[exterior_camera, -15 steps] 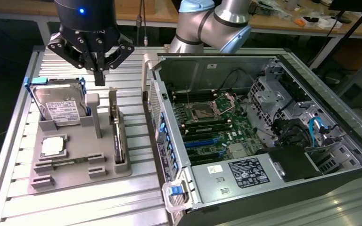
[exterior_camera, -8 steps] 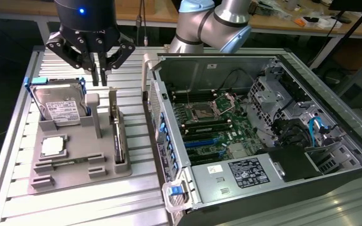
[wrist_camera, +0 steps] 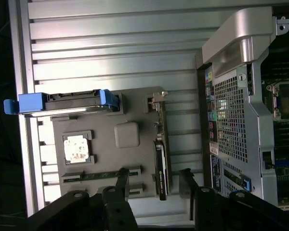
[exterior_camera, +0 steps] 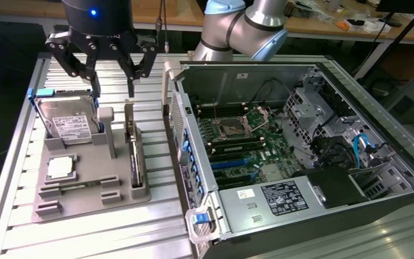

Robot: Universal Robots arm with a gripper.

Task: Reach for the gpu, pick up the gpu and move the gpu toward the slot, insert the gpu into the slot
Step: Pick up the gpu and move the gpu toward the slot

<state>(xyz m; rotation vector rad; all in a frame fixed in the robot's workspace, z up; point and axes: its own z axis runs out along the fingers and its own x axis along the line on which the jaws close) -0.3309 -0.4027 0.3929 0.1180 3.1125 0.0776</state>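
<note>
Standing edgewise, gpu [exterior_camera: 136, 156] sits in grey tray [exterior_camera: 84, 171].

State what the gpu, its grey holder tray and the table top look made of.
gpu: dark circuit board, matte, with a bare metal bracket end that glints silvery. Holder tray: probably plastic, uniform matte grey with moulded blocks, possibly printed. Table top: likely aluminium, brushed silver slats with grooves that reflect the light.

Dark gpu [exterior_camera: 136, 156], grey tray [exterior_camera: 92, 167] — blue slot [exterior_camera: 230, 162], green motherboard [exterior_camera: 271, 135].
</note>
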